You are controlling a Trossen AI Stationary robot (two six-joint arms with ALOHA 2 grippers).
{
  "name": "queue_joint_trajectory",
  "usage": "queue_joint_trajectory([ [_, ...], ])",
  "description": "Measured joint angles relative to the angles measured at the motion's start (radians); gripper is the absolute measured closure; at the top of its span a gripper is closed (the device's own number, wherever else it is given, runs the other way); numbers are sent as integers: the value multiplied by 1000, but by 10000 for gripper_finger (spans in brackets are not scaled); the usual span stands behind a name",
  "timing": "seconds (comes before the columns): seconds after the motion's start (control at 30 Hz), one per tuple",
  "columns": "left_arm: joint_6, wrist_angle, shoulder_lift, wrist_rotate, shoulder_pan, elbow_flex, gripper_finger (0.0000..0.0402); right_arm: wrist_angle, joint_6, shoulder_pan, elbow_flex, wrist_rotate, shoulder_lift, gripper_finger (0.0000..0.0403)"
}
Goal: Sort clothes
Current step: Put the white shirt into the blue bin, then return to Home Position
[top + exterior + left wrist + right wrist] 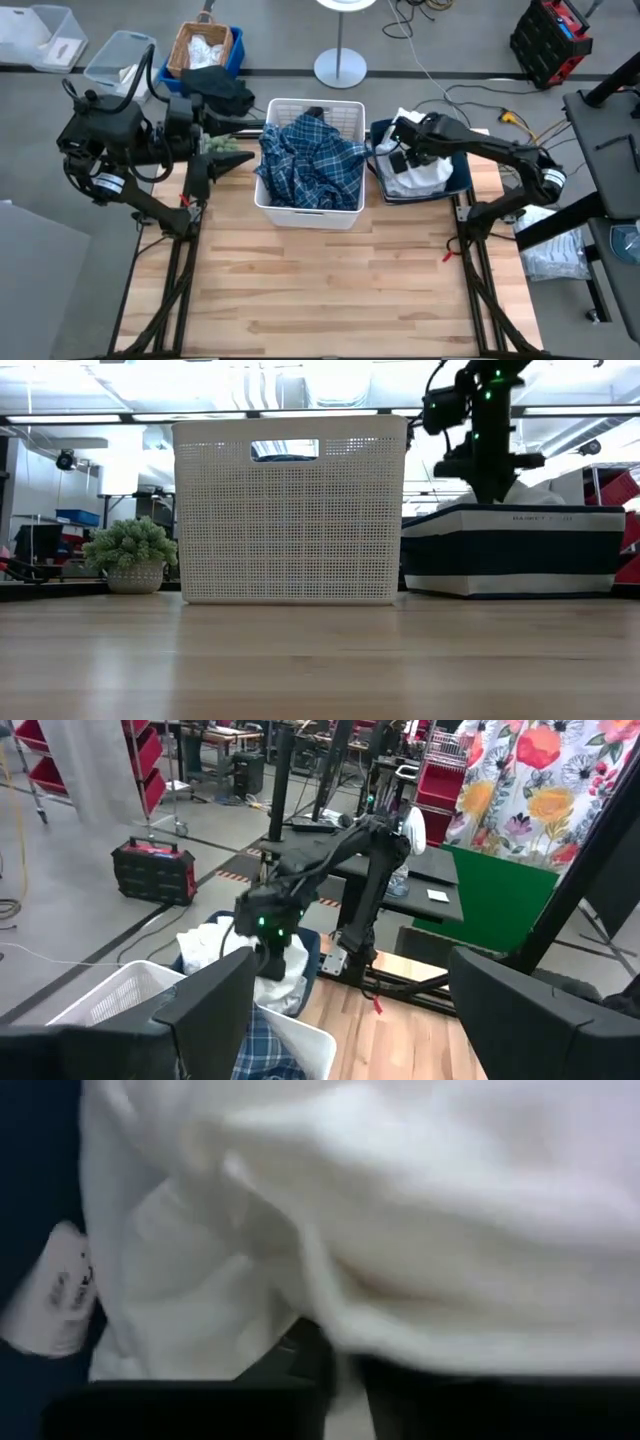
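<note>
A blue-and-white plaid shirt lies in the white perforated basket at the table's far middle. White garments fill the navy-and-white striped bin to its right. My right gripper reaches down into that bin and is shut on white cloth. My left gripper is open and empty at the table's far left, beside the small green plant. A dark grey garment hangs over a blue bin behind the table. My right gripper has a fold of a white garment pinched in the narrow gap between its two fingers. The fingers come from above, pointing down into the bin. The cloth lies bunched on the pile in the bin; one layer or several, I cannot tell.
A wicker basket with white cloth sits in the blue bin beyond the table's far left. A clear plastic tub stands beside it. A lamp base stands behind the white basket. The near half of the wooden table is bare.
</note>
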Motion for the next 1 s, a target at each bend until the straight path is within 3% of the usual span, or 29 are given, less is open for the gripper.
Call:
queue_joint_trajectory([
  [0.17, -17, 11, 6, 0, 0, 0, 96, -87, 47, 40, 138, -2, -38, 291],
  [0.3, -116, 71, 35, 10, 0, 0, 96, -90, 62, 54, 277, 30, -101, 221],
  [0.33, -69, 53, 44, 39, 0, 0, 96, -74, 45, 66, 302, 49, -115, 205],
  [0.37, 22, 27, 49, 81, -1, 0, 96, -36, 5, 87, 318, 60, -138, 191],
  [0.43, 59, -16, 52, 106, -4, -12, 96, 142, -116, 177, 306, 58, -215, 169],
  [0.53, 27, -25, -1, 115, -6, -92, 96, 602, -318, 412, 183, 44, -362, 156],
  [0.6, 72, 90, -78, 128, -40, -204, 96, 974, -467, 583, 50, -5, -447, 159],
  [0.67, 224, 307, -171, 240, -98, -378, 96, 1286, -605, 743, -85, -17, -500, 168],
  [0.7, 314, 435, -217, 319, -116, -481, 96, 1394, -682, 811, -146, 30, -518, 174],
  [0.77, 414, 661, -321, 420, -106, -701, 96, 1544, -843, 907, -257, 213, -550, 186],
  [0.87, 442, 820, -479, 385, 10, -956, 96, 1728, -983, 995, -369, 462, -574, 206],
  [0.93, 401, 890, -594, 352, 81, -1068, 96, 1806, -982, 1024, -404, 551, -598, 217],
  [1.0, 372, 895, -705, 379, 127, -1143, 96, 1853, -1005, 1025, -412, 549, -622, 226],
])
